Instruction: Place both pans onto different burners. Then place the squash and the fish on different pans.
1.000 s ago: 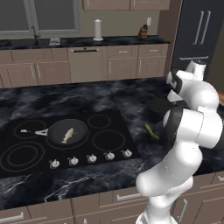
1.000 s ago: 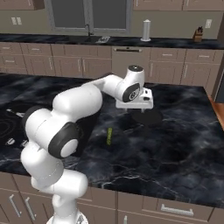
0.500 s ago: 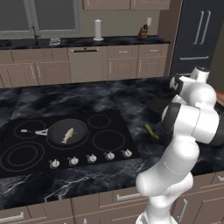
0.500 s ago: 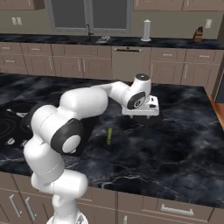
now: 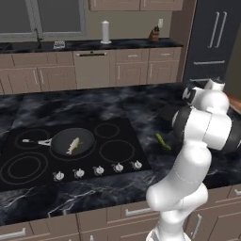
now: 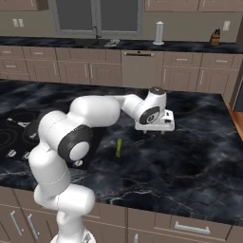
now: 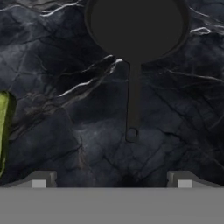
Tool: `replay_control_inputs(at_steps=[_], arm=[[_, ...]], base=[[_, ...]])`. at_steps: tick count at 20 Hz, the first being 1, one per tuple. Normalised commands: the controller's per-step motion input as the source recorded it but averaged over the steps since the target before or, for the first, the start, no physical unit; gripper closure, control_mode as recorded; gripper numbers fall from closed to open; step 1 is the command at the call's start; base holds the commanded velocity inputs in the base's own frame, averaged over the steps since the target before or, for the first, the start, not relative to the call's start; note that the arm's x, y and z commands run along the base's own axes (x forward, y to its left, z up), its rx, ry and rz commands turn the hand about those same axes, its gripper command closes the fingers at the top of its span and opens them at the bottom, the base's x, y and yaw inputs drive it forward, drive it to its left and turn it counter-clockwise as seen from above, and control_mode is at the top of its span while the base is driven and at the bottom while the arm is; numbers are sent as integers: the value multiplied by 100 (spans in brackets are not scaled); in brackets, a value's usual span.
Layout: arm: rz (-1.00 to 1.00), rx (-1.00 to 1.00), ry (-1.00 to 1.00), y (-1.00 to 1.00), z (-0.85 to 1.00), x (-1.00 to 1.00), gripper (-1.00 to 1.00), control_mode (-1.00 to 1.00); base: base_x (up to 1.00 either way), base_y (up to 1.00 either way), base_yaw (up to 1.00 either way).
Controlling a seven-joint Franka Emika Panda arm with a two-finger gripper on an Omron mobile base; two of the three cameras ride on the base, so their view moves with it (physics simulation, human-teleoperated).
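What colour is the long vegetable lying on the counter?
The squash is green with a yellowish tint, clearest in the right base view.

no readable text, labels or signs

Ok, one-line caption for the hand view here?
Open gripper hovers over the dark marble counter, lined up with the handle of the empty second pan; the squash lies at the edge.

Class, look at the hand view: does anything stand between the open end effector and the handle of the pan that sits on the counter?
Nothing visible does. The end effector is open above bare marble, and the pan has its handle pointing straight toward it. The squash lies off to one side, clear of that path.
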Motion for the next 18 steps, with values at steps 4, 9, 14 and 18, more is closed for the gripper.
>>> replay_control_inputs(at_steps=[4,9,14,18], arm=[[0,0,0,-2,-19,8,-100,-100],[0,0,0,0,-17,18,-100,-100],[0,0,0,-5,-16,26,-100,-100],[0,0,0,-18,-14,21,-100,-100]], base=[[0,0,0],[0,0,0],[0,0,0],[0,0,0]])
